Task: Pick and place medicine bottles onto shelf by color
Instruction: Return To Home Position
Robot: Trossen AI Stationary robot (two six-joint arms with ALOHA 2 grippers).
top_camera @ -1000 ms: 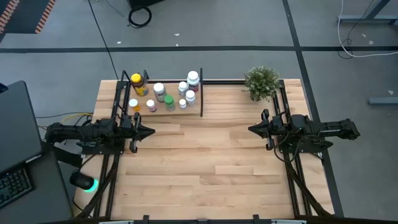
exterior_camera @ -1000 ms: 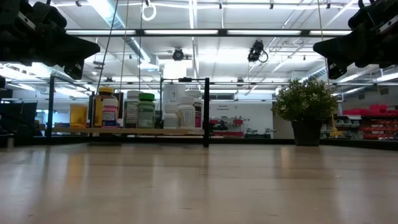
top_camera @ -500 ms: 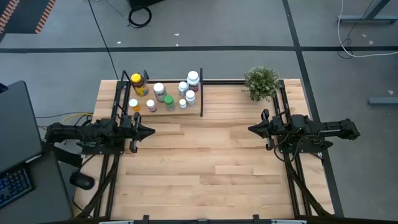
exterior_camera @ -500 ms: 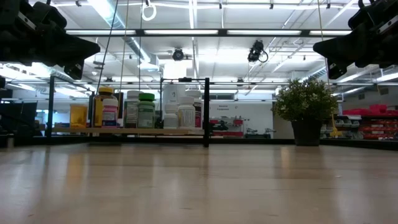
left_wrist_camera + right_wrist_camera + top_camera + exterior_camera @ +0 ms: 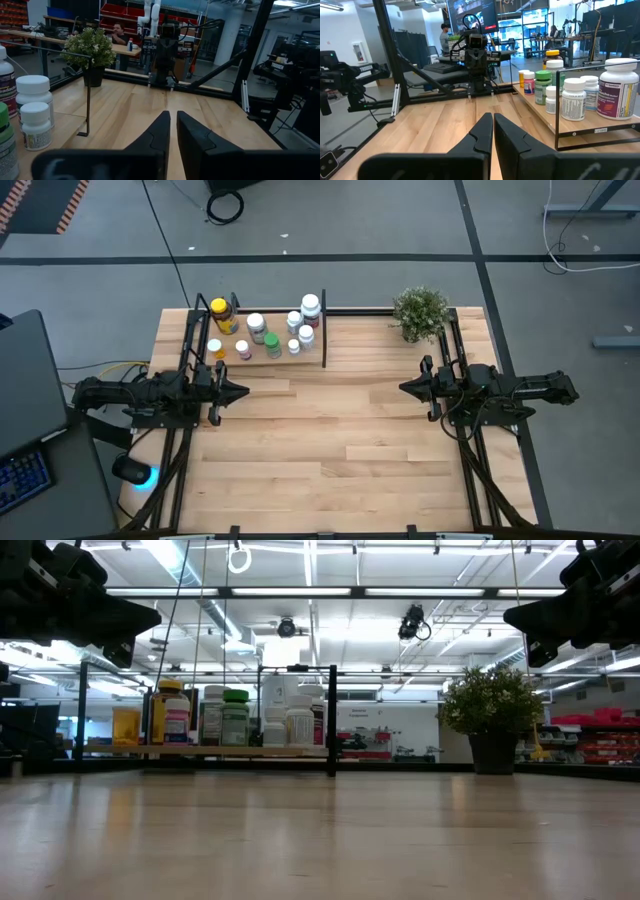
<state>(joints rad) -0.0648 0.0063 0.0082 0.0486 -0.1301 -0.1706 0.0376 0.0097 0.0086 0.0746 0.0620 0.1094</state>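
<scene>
Medicine bottles [image 5: 272, 345] standing together on the shelf [image 5: 256, 359], just to one side of the left gripper [image 5: 243, 391], well apart from the right gripper [image 5: 402, 388]; both claws closed, holding nothing, raised above the tabletop [image 5: 350, 442]

The dark six-joint left arm [image 5: 130, 394] lies folded at middle left of the high view, its black two-finger left gripper [image 5: 240, 390] pointing toward centre, fingers pressed together; the matching right arm [image 5: 520, 391] mirrors it at middle right, right gripper [image 5: 405, 388] likewise closed.
</scene>
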